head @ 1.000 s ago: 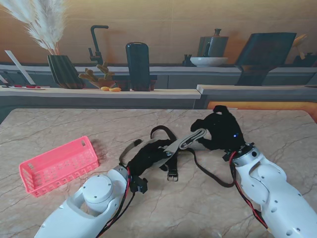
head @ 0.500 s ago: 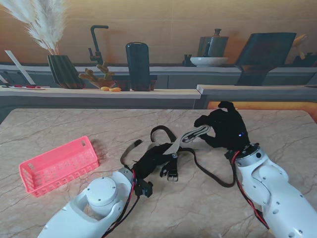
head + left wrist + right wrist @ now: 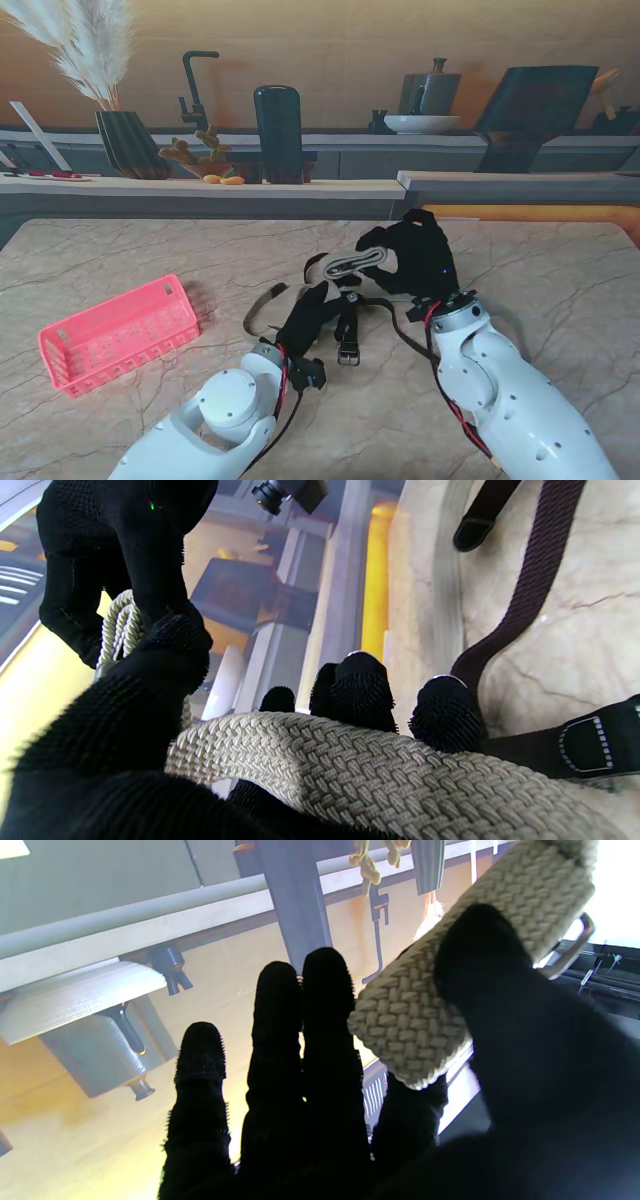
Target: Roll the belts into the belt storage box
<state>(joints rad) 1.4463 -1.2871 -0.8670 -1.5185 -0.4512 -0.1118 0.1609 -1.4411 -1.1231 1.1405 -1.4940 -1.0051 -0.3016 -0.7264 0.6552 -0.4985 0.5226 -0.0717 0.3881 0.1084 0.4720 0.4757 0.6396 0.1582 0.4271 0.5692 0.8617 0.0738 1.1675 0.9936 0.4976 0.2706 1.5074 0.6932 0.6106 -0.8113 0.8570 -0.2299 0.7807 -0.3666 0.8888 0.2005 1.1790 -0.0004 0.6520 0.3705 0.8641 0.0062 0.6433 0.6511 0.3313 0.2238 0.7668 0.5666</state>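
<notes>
A beige woven belt (image 3: 354, 264) runs between both black-gloved hands above the table's middle. My right hand (image 3: 418, 257) is shut on its folded buckle end (image 3: 450, 975), pinched between thumb and fingers, with the metal buckle (image 3: 570, 952) sticking out. My left hand (image 3: 303, 320) is shut on the belt's strap (image 3: 360, 770), which lies across the fingertips (image 3: 362, 690) under the thumb. A dark braided belt (image 3: 532, 585) and a black belt with a buckle (image 3: 347, 352) lie tangled on the table around the hands. The pink belt storage box (image 3: 118, 333) sits at the left, holding nothing that I can see.
The marble table (image 3: 560, 270) ends at a counter edge behind. On that counter stand a dark vase with pampas grass (image 3: 128, 140), a black cylinder (image 3: 277, 132) and a tap (image 3: 195, 90). A dark strap (image 3: 262, 300) trails toward the box.
My right hand has moved left with the beige belt's end, which now sits folded over in its grip. My left arm has shifted right, its hand staying on the strap.
</notes>
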